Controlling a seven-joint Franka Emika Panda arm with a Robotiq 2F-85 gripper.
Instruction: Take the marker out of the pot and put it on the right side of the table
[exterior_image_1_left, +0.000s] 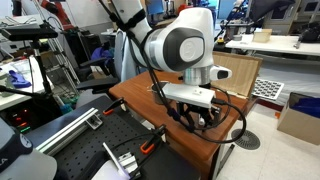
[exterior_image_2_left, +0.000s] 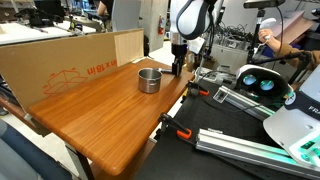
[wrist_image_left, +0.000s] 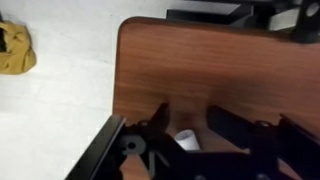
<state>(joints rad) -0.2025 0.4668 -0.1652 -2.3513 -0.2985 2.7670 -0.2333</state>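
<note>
The silvery pot (exterior_image_2_left: 149, 79) stands on the reddish-brown table (exterior_image_2_left: 100, 110) toward its far end. My gripper (exterior_image_2_left: 177, 70) hangs low over the table's far edge, just beside the pot and apart from it. In the wrist view the two dark fingers (wrist_image_left: 187, 112) are apart, with the marker (wrist_image_left: 186, 140) between them. Only the marker's pale end shows, pointing up between them. The table top (wrist_image_left: 200, 70) lies right under the fingers. In an exterior view the gripper (exterior_image_1_left: 196, 116) is over the table (exterior_image_1_left: 135, 92), and the arm hides part of the pot.
A large cardboard box (exterior_image_2_left: 70, 55) stands along the table's far side. A black perforated bench (exterior_image_2_left: 250, 150) with rails and orange clamps (exterior_image_2_left: 185, 132) lies next to the table. The table's edge and pale floor (wrist_image_left: 60, 110) show in the wrist view.
</note>
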